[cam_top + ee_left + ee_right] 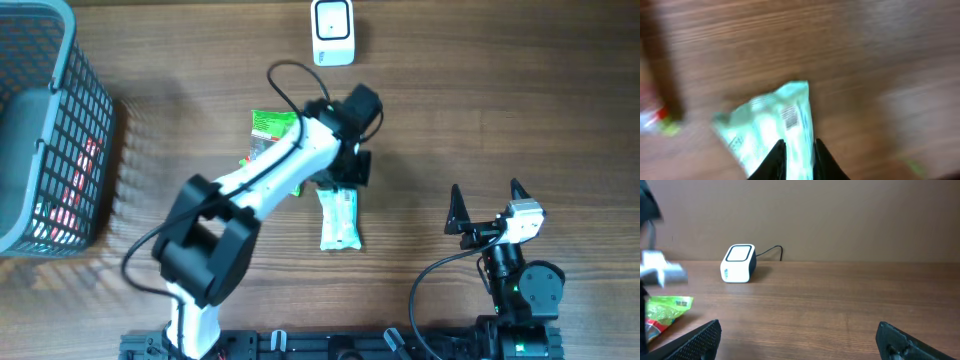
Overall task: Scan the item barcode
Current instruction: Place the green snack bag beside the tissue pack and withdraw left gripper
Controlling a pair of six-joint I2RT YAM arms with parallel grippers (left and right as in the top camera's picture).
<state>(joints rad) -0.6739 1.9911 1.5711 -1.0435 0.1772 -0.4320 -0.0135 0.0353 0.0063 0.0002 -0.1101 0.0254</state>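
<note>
The item is a pale mint-and-white packet (pixel 339 222) lying near mid-table, its barcode (pixel 789 118) facing up in the left wrist view. My left gripper (pixel 340 184) is at the packet's far end. In the blurred left wrist view its two black fingers (pixel 778 156) sit close together with the packet (pixel 765 125) pinched between them. The white barcode scanner (pixel 332 32) stands at the far edge, also seen in the right wrist view (pixel 738 263). My right gripper (pixel 487 205) rests at the near right, jaws wide open and holding nothing (pixel 800 340).
A green snack packet (pixel 272 125) lies under the left arm, also showing in the right wrist view (pixel 665 307). A grey mesh basket (pixel 60 90) holding red-wrapped goods stands at the left edge. The scanner's cable runs off the far side.
</note>
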